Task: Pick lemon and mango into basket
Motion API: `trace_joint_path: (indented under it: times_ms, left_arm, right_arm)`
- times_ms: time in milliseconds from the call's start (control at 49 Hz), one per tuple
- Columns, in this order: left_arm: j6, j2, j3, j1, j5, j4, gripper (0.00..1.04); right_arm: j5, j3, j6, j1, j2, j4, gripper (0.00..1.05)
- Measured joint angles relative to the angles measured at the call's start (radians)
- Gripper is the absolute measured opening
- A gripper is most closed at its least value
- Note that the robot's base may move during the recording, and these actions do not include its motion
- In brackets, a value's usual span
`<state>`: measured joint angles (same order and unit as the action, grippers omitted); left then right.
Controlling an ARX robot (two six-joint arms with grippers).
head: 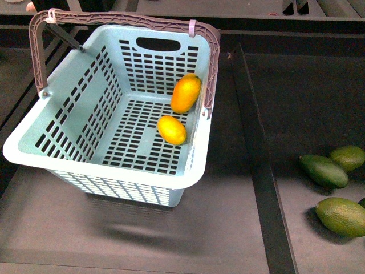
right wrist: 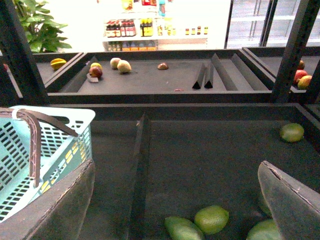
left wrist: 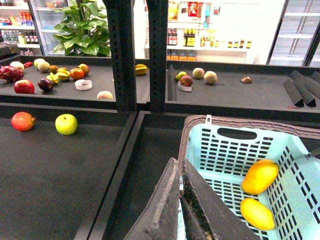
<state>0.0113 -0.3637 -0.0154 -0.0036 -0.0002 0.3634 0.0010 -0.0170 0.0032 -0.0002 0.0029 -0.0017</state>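
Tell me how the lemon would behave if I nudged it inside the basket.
The lemon looks smooth and oval, so it would probably roll. The basket floor is slotted, which may slow it. It lies near the mango by the wall, so it likely stops there.

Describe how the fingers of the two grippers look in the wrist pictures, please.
The left gripper has two dark grey, flat, wedge-shaped fingers with worn, scuffed edges, narrowing toward the tips. The right gripper has broad dark grey fingers with rounded corners and pale worn edges. No cables or markings show. The front view shows neither arm.
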Motion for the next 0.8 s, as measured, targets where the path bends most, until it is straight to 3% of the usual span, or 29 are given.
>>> trace_joint_path:
  times_ms: [571, 653, 795]
  left_arm:
    - [0.000, 0.183, 0.000, 0.000, 0.000, -0.182, 0.03]
    - [0.000, 0.317, 0.000, 0.000, 0.000, -0.345, 0.03]
    - [0.000, 0.357, 0.000, 0.000, 0.000, -0.360, 0.03]
  right_arm:
    - [0.000, 0.000, 0.000, 0.000, 0.000, 0.000, 0.96]
    - [0.000, 0.000, 0.000, 0.000, 0.000, 0.000, 0.96]
    - [0.000, 0.000, 0.000, 0.000, 0.000, 0.000, 0.96]
